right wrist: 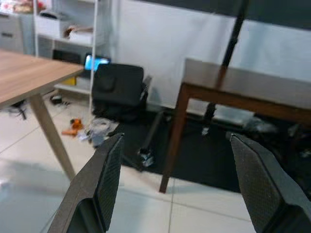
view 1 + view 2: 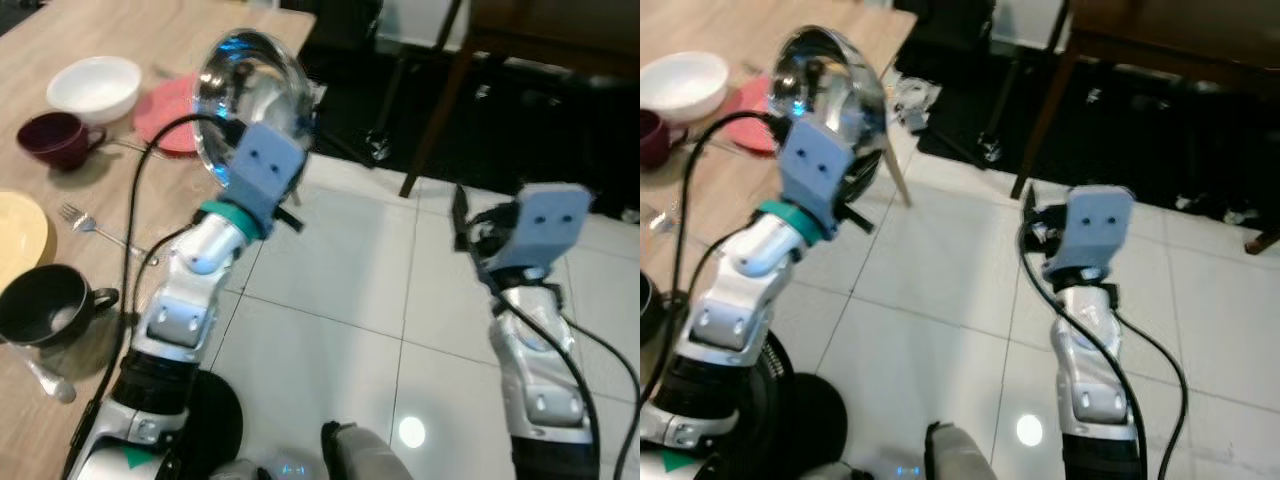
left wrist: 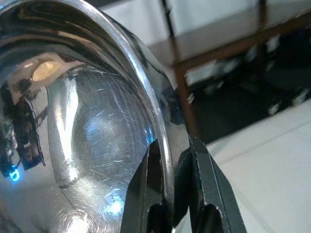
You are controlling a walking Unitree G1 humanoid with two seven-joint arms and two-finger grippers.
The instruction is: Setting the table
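the wooden surface (image 2: pixel 120 30) carries a yellow plate (image 2: pixel 18 235), a pink plate (image 2: pixel 168 115), a white bowl (image 2: pixel 95 88), a black mug (image 2: pixel 45 305), a maroon mug (image 2: pixel 55 138) and a fork (image 2: pixel 95 228); the steel bowl (image 2: pixel 250 95) is raised beside its edge, rim pinched by the left gripper (image 3: pixel 170 194); the right gripper (image 1: pixel 175 179) hovers over floor tiles, fingers (image 1: pixel 109 174) spread

Head pair downward over both arms (shared scene); wrist cameras along each tool.

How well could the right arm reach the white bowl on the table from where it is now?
Probably not well. The right gripper is over the floor, and the white bowl lies beyond the left gripper, which holds the steel bowl.
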